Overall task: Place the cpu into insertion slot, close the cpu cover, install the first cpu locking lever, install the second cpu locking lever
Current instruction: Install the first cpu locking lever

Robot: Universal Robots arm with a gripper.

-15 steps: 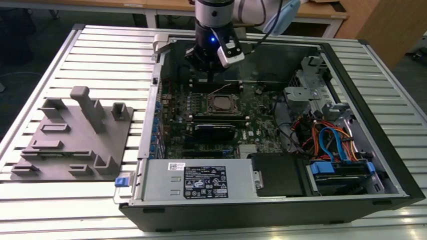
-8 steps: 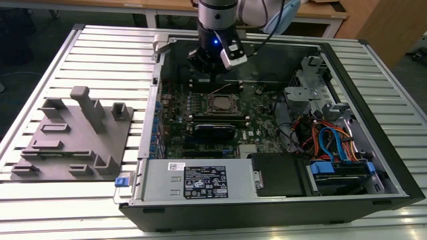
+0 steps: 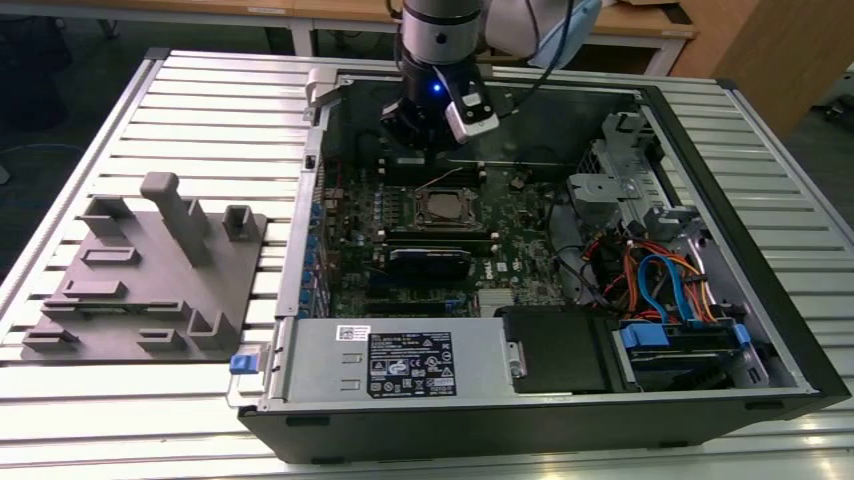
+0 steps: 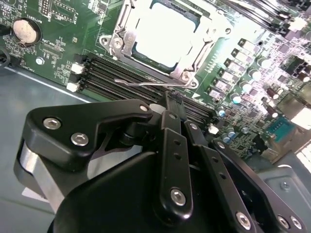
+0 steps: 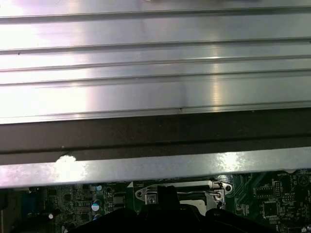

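Fingers [image 4: 170, 114] of a robot arm, drawn together with nothing visibly between them, hover over a green motherboard [image 3: 400, 270] inside an open computer case [image 3: 534, 430] on a slatted tabletop [image 3: 160, 420]. Their tips sit just beside a thin wire locking lever [image 4: 141, 83]. The cpu [image 4: 163, 36] lies in the insertion slot [image 3: 442, 222], framed by the cpu cover [image 4: 119, 41].

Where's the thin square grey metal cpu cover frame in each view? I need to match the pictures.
Exterior view: the cpu cover lies mid-board inside the open computer case.
Second wrist view: the cover frames the bright silver-grey chip, beside the long black memory slots.
First wrist view: the cover's edge lies just past a pale metal strip.
Shared landmark: the green circuit board around it.
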